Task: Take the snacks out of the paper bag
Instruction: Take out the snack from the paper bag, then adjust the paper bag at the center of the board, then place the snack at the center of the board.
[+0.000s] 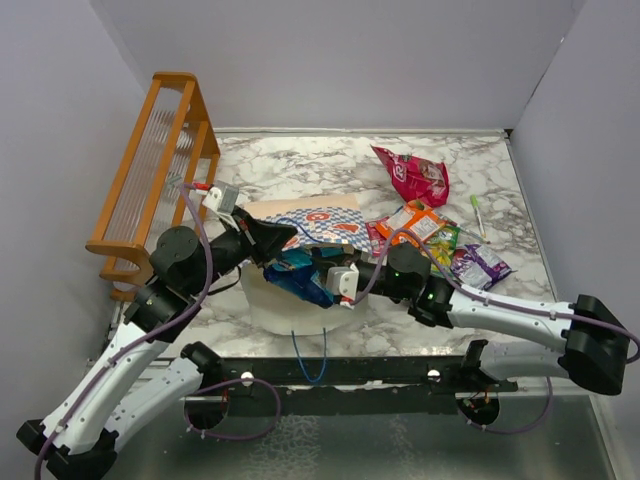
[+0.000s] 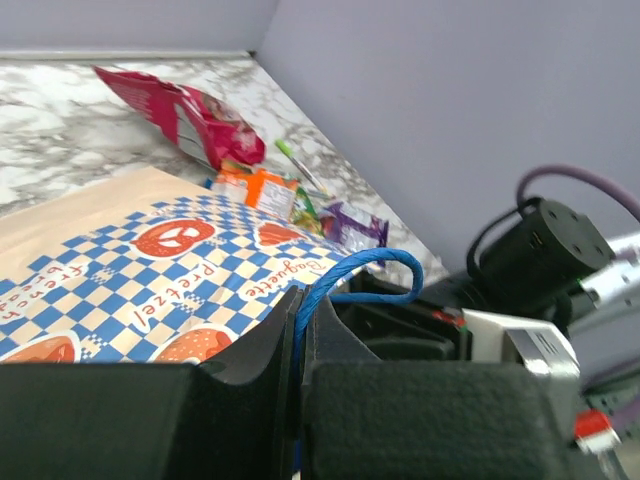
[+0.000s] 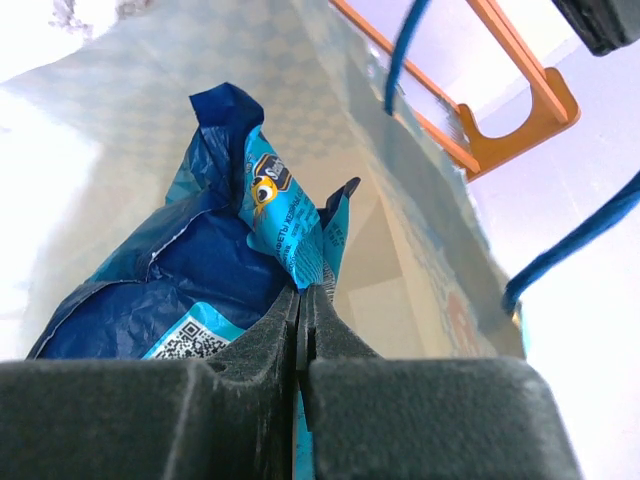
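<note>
Right wrist: right gripper point(image 3: 302, 300), clenched on shiny blue foil packet point(image 3: 200, 270), should pull straight out while left gripper point(image 2: 300, 305) pinches beige paper bag's point(image 2: 120, 270) cord point(image 2: 370, 265)

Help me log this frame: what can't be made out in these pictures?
Top view: the right arm covers the mouth of the paper bag, hiding anything left inside.
Right wrist view: the right gripper cuts off the bottom of the blue packet.
Left wrist view: the left gripper hides the lower end of the cord handle.
</note>
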`<state>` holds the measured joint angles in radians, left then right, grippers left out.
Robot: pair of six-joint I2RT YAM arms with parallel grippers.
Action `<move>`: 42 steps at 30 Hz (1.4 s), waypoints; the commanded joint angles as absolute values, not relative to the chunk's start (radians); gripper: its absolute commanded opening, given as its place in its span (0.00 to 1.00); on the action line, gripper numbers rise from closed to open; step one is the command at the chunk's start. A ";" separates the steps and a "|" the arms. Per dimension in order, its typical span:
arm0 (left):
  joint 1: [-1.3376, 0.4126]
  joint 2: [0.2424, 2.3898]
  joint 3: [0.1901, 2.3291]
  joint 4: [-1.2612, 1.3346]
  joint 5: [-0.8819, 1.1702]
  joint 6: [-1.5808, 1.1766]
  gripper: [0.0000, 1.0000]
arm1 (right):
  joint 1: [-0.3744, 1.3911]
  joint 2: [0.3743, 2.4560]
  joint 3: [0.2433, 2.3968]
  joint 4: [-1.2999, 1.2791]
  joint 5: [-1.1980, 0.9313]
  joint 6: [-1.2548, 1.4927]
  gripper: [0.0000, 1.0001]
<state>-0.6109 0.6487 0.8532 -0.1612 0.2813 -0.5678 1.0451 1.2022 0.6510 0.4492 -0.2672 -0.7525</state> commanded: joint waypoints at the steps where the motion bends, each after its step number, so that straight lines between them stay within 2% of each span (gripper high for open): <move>1: -0.612 0.665 0.915 -0.142 0.060 -0.650 0.00 | 1.045 1.114 0.694 0.461 -0.337 -0.737 0.01; 8: -0.613 0.801 1.065 -0.247 -0.125 -0.680 0.00 | 1.044 1.036 0.819 0.329 -0.346 -0.661 0.01; 16: -0.612 1.003 1.316 -0.471 -0.294 -0.745 0.00 | 1.043 1.024 1.063 0.156 -0.236 -0.649 0.01; 22: -0.613 1.081 1.467 -0.547 -0.393 -0.781 0.00 | 1.044 1.051 1.234 0.088 -0.072 -0.684 0.01; 29: -0.612 1.123 1.498 -0.551 -0.562 -0.782 0.00 | 1.032 1.100 1.372 0.069 0.200 -0.783 0.01; 35: -0.587 1.144 1.473 -0.519 -0.641 -0.761 0.00 | 0.838 1.141 1.416 0.055 0.169 -0.708 0.01; 42: -0.491 1.093 1.385 -0.514 -0.649 -0.720 0.00 | 0.577 1.186 1.347 0.045 0.078 -0.610 0.01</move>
<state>-0.5491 1.1400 1.4181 -0.5316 -0.6022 -0.7586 0.6888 1.1877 1.3529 -0.0608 0.1196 -0.6716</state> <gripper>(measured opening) 0.019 0.015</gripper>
